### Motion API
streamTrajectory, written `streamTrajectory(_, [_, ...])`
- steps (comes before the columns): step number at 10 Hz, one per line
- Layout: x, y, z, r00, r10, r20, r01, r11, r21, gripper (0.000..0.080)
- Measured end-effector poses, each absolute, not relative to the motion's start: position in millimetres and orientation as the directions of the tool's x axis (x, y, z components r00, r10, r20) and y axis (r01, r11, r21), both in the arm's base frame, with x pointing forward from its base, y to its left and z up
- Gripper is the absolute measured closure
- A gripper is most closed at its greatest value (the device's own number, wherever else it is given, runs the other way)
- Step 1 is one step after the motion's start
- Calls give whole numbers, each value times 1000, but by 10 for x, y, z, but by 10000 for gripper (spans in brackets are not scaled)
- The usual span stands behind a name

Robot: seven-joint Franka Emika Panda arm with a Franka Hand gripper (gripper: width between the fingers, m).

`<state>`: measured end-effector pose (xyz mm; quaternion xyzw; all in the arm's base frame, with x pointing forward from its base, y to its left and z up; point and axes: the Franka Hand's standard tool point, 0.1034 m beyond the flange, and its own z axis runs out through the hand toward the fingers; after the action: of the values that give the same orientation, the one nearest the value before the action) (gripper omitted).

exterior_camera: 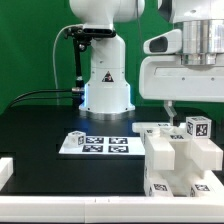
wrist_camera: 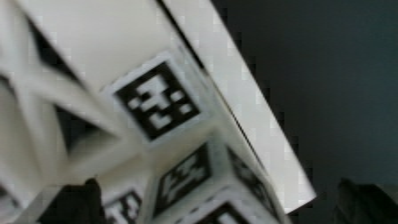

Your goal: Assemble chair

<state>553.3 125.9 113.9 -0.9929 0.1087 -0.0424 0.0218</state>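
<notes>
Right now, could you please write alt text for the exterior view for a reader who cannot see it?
A blocky white chair assembly with black-and-white tags sits on a black table at the exterior view's right, with the robot's open claw just above it, holding nothing. The flat marker board lies beside it, before the arm's base.

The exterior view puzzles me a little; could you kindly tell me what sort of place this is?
Most likely a robotics lab test bench: a Franka arm base bolted onto a black table, a green backdrop, and a tagged marker board beside white chair parts.
</notes>
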Motion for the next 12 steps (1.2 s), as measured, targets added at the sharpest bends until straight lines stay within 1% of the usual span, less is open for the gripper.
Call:
streamTrajectory(1, [5540, 1272, 1138, 990, -101, 94, -97, -994, -44, 151])
streamTrajectory(2, [5538, 1276, 1138, 977, -194, 88, -189, -980, -56, 238])
streamTrajectory(3, [5540, 1268, 1138, 978, -187, 89, -183, -982, -53, 375])
streamTrajectory(4, [5540, 1267, 1138, 975, -204, 88, -200, -978, -56, 375])
streamTrajectory(5, [5540, 1267, 1138, 956, -281, 83, -276, -959, -63, 519])
streamTrajectory(6, [5540, 1267, 1138, 930, -360, 78, -356, -932, -69, 518])
streamTrajectory(8, [5536, 1296, 1142, 831, -552, 62, -547, -833, -85, 518])
streamTrajectory(9, [5540, 1289, 1145, 758, -651, 51, -645, -758, -92, 518])
streamTrajectory(11, [5542, 1221, 1143, 565, -825, 13, -820, -563, -97, 518])
streamTrajectory(12, [5542, 1212, 1142, 531, -847, 5, -843, -529, -100, 518])
